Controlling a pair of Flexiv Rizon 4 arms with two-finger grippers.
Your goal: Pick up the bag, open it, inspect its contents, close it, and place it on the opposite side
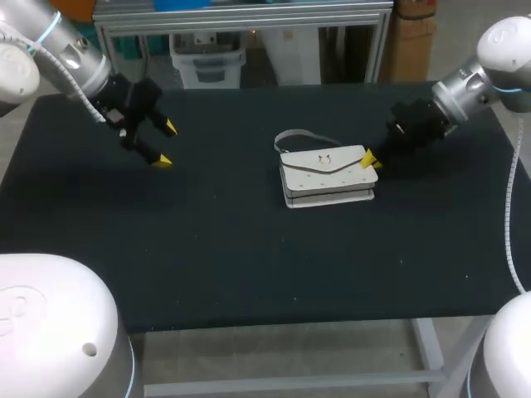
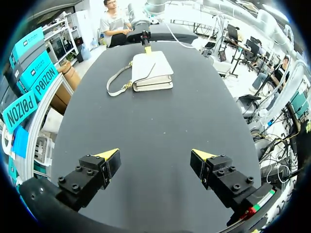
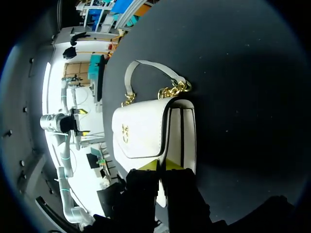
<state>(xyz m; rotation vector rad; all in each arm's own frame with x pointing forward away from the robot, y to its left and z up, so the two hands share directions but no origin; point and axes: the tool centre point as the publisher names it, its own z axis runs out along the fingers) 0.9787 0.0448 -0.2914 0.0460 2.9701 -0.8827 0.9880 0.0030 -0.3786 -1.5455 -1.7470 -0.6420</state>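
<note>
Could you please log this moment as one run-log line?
white flap handbag with gold chain: closed, flat on black table | right gripper: at its end | left gripper: open, apart

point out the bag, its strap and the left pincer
bag (image 1: 328,176): head view, middle of its body
strap (image 3: 154,66): right wrist view, top of loop
left pincer (image 2: 155,155): left wrist view, midway between tips

Robot lab: left arm, right arm, black work table.
</note>
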